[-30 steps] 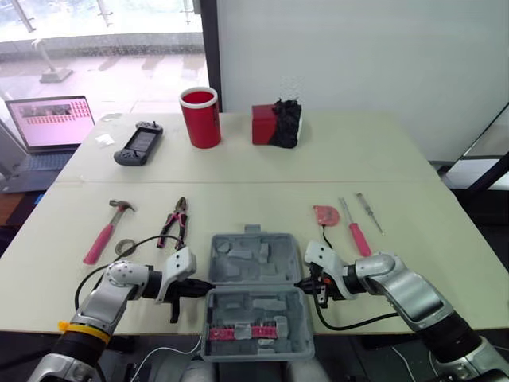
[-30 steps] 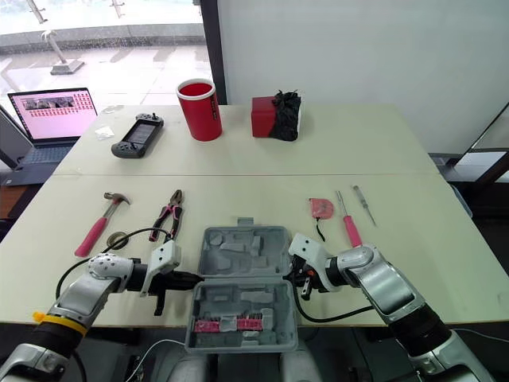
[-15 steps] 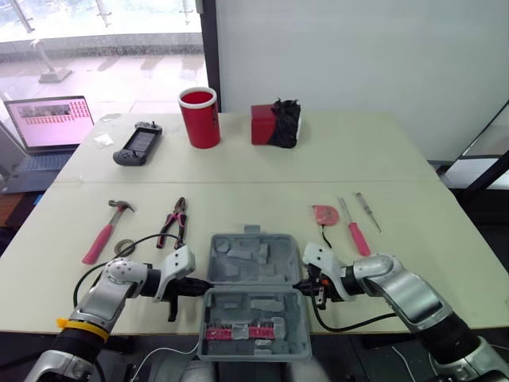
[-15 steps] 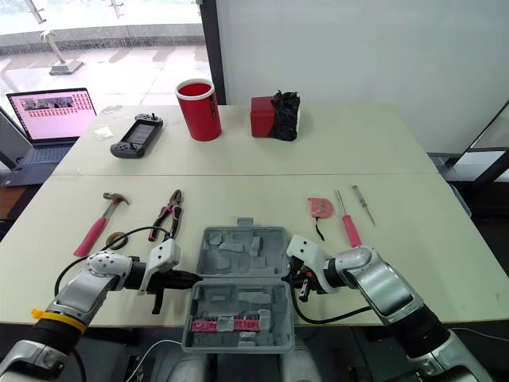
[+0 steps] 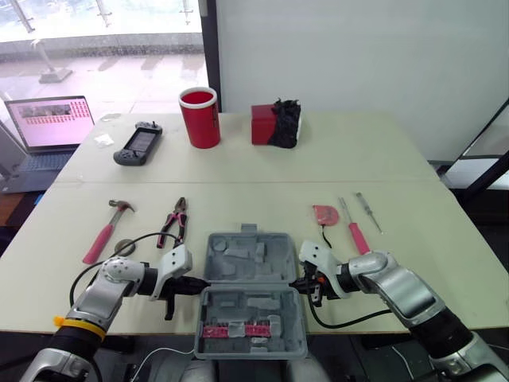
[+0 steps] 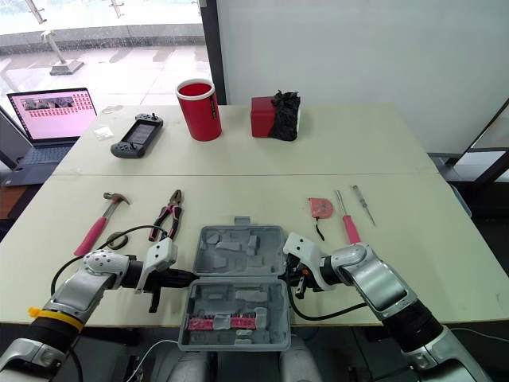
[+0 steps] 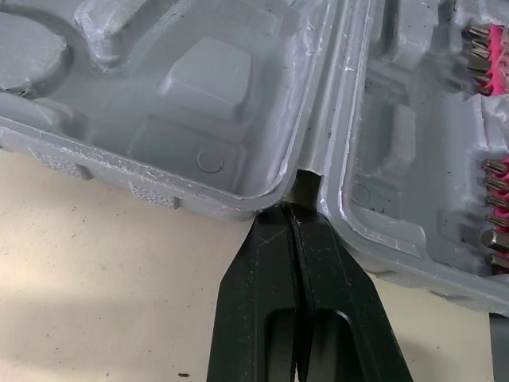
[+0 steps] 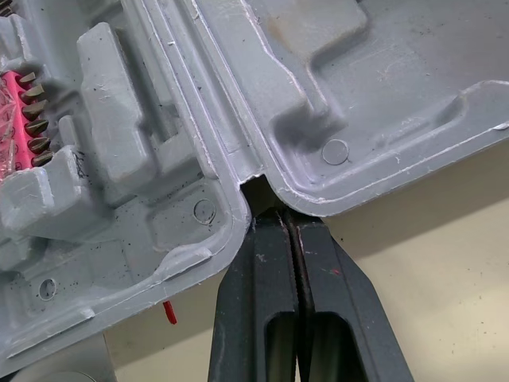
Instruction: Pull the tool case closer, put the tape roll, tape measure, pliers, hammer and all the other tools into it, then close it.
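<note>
Open tool case point(image 5: 248, 263), pink bits point(image 5: 235, 330) inside

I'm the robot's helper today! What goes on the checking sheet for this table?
Surface: pale table, seam across the middle.
Job's things: grey tool case lies open at the near edge, with pink bits in its near half. Hammer, pliers and tape roll lie to its left. Tape measure and two screwdrivers lie to its right. All are outside it.
Clutter: red cup, game controller, red box with black cloth, laptop beyond the far-left corner.
End effectors: left end effector and right end effector are both shut, tips at the case's hinge ends.
Cables: a black cable loops from each wrist.
Surroundings: window, white wall.
</note>
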Action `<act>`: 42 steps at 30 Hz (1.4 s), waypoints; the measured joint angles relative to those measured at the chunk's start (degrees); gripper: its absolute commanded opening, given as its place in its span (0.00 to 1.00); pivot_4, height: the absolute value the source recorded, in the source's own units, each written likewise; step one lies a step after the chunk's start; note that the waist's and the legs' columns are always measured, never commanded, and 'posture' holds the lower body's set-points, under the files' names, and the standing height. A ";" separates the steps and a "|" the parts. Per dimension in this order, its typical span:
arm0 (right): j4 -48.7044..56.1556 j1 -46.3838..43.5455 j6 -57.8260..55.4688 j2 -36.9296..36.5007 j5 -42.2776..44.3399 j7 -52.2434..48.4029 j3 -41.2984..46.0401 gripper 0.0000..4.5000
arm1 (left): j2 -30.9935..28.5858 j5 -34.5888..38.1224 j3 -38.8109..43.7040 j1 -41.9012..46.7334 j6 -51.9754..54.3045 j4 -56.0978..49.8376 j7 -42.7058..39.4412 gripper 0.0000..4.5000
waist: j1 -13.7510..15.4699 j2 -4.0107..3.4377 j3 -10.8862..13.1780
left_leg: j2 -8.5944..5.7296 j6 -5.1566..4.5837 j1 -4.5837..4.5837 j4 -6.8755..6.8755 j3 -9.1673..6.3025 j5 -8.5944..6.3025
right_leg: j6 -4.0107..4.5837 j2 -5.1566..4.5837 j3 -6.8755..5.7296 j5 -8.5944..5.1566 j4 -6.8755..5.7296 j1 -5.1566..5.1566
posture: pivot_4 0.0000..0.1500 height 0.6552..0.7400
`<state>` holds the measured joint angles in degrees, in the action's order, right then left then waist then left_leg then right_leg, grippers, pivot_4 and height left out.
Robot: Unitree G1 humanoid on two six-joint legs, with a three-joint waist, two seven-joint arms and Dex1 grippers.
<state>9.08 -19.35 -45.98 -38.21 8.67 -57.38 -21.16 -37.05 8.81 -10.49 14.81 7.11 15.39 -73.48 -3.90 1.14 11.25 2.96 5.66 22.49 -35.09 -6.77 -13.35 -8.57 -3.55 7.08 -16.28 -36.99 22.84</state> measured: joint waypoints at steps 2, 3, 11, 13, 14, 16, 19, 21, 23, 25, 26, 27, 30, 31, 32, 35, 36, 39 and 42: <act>-0.28 0.00 0.77 -0.56 0.06 -0.39 -0.11 0.01 | 0.12 -0.09 -0.07 0.12 -0.33 0.17 0.00 0.00 | 0.02 0.00 0.00 | 0.00 0.00 0.00 0.00 0.00 0.00 | 0.00 0.00 0.00 0.00 0.00 0.00 | 1.00 1.00; -0.31 0.01 1.00 -0.83 0.07 -0.49 -0.15 0.01 | 0.16 -0.09 -0.07 0.12 -0.38 0.18 0.01 0.00 | 0.05 0.00 0.00 | 0.00 0.00 0.01 0.00 0.00 0.00 | 0.00 0.00 0.00 0.00 0.00 0.00 | 1.00 1.00; -3.71 3.48 8.54 -8.42 2.68 -4.47 7.39 0.01 | -2.16 1.46 2.47 -1.08 -0.08 0.60 0.39 0.00 | -0.08 0.01 0.04 | 0.00 0.00 0.04 0.04 0.00 0.00 | -0.01 -0.01 0.00 -0.01 0.03 0.06 | 1.00 1.00; -2.98 5.74 11.53 -9.14 4.51 -5.74 10.93 0.01 | -3.52 4.13 5.26 -2.71 1.15 -0.99 -0.07 0.00 | -0.22 0.04 0.06 | 0.02 -0.01 0.05 0.11 0.01 0.00 | -0.01 0.01 0.00 -0.01 0.02 0.11 | 1.00 1.00; -2.63 6.94 12.53 -9.50 5.57 -6.30 12.55 0.01 | -4.16 5.63 7.10 -3.73 1.81 -2.10 -0.07 0.00 | -0.15 0.01 0.07 | 0.02 -0.01 0.04 0.11 0.01 -0.01 | 0.00 0.00 0.00 -0.03 0.02 0.10 | 1.00 1.00; -2.29 9.36 12.81 -9.55 9.34 -7.65 17.24 0.00 | -4.78 8.97 11.61 -5.77 3.84 -4.82 0.88 0.06 | 0.00 0.01 0.10 | 0.02 -0.01 0.14 0.09 0.01 0.00 | -0.01 -0.01 0.00 -0.04 0.02 0.13 | 1.00 1.00; -2.34 12.85 13.72 -10.79 13.91 -9.46 24.94 0.13 | -7.34 13.17 18.77 -9.57 5.77 -7.80 2.06 0.28 | 0.06 0.05 0.13 | 0.01 0.00 0.15 0.07 0.01 -0.01 | 0.02 -0.03 0.00 -0.05 0.05 0.13 | 1.00 1.00; -4.27 14.76 14.90 -11.81 15.50 -10.03 29.86 0.31 | -9.30 14.48 23.18 -12.95 6.53 -8.41 2.88 0.52 | 0.01 0.04 0.13 | 0.01 0.00 0.13 0.07 0.02 -0.01 | 0.17 -0.03 0.00 -0.12 0.07 0.12 | 1.00 1.00; -7.77 16.40 17.50 -12.60 15.87 -10.38 33.81 0.53 | -10.50 14.70 26.56 -15.88 6.11 -8.39 3.70 0.74 | -0.02 0.05 0.13 | 0.01 0.01 0.11 0.06 0.04 -0.01 | 0.18 -0.05 0.00 -0.13 0.08 0.13 | 1.00 1.00; -11.51 18.43 19.94 -12.61 16.36 -10.95 37.54 0.74 | -11.08 14.72 30.04 -18.93 4.87 -6.80 4.48 0.95 | -0.06 0.05 0.14 | 0.01 0.01 0.10 0.08 0.06 -0.02 | 0.19 -0.05 0.00 -0.13 0.08 0.16 | 1.00 1.00; -13.16 19.14 20.99 -12.62 16.42 -11.36 38.67 0.87 | -11.20 14.69 31.52 -19.96 4.19 -5.71 4.90 1.00 | -0.08 0.05 0.14 | 0.01 0.01 0.11 0.09 0.06 -0.02 | 0.20 -0.05 0.00 -0.13 0.08 0.19 | 1.00 1.00; -14.63 19.73 22.21 -12.62 16.55 -12.10 39.60 0.97 | -11.22 14.70 32.74 -20.63 2.97 -4.51 5.05 1.00 | -0.07 0.05 0.14 | 0.01 0.01 0.11 0.08 0.07 -0.02 | 0.21 -0.05 0.01 -0.13 0.08 0.21 | 1.00 1.00; -19.44 20.40 25.73 -12.72 17.06 -13.78 42.70 0.99 | -11.62 14.74 36.37 -21.66 0.63 0.61 5.44 1.00 | -0.15 0.06 0.14 | 0.01 0.02 0.12 0.08 0.13 -0.02 | 0.20 -0.07 0.02 -0.13 0.08 0.26 | 1.00 1.00; -21.29 20.31 27.15 -13.00 17.05 -14.12 43.62 0.99 | -12.26 14.67 37.19 -21.88 -0.43 2.75 5.48 1.00 | -0.18 0.07 0.15 | 0.02 0.02 0.12 0.08 0.13 -0.02 | 0.20 -0.07 0.03 -0.13 0.08 0.28 | 1.00 1.00; -22.66 19.98 27.98 -13.34 17.01 -14.38 44.07 0.99 | -12.45 14.64 37.90 -21.84 -1.34 4.18 5.52 1.00 | -0.19 0.07 0.16 | 0.02 0.03 0.12 0.08 0.15 -0.02 | 0.20 -0.08 0.03 -0.13 0.08 0.30 | 1.00 1.00; -23.81 19.27 29.13 -14.13 16.89 -14.81 44.25 0.99 | -12.44 14.64 38.43 -21.38 -2.61 5.28 5.63 1.00 | -0.14 0.06 0.16 | 0.02 0.03 0.13 0.10 0.16 -0.02 | 0.27 -0.08 0.04 -0.09 0.08 0.32 | 1.00 1.00; -23.79 19.08 29.18 -14.15 16.91 -14.89 44.23 0.99 | -12.41 14.65 38.41 -21.11 -2.79 5.27 5.68 1.00 | -0.13 0.06 0.16 | 0.02 0.03 0.14 0.11 0.15 -0.02 | 0.27 -0.07 0.04 -0.09 0.08 0.33 | 1.00 1.00; -22.10 19.02 27.59 -14.14 17.65 -14.73 44.21 0.99 | -12.30 14.84 38.41 -20.89 -2.88 5.09 5.88 1.00 | -0.10 0.02 0.19 | 0.02 0.03 0.20 0.12 0.16 -0.02 | 0.27 -0.08 0.04 -0.09 0.08 0.35 | 1.00 1.00; -18.65 19.02 24.81 -14.14 19.50 -14.51 44.22 0.99 | -12.14 15.23 38.39 -20.85 -2.76 4.41 5.96 1.00 | -0.13 0.02 0.19 | 0.02 0.03 0.22 0.11 0.16 -0.03 | 0.27 -0.07 0.04 -0.09 0.07 0.38 | 1.00 1.00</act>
<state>-9.57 -0.33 -21.17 -52.35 28.16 -71.89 23.05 -49.20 24.04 27.90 -6.04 4.34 19.81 -67.52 -4.03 1.16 11.44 2.98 5.68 22.71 -34.98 -6.61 -13.37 -8.31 -3.62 7.12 -16.37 -36.92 23.22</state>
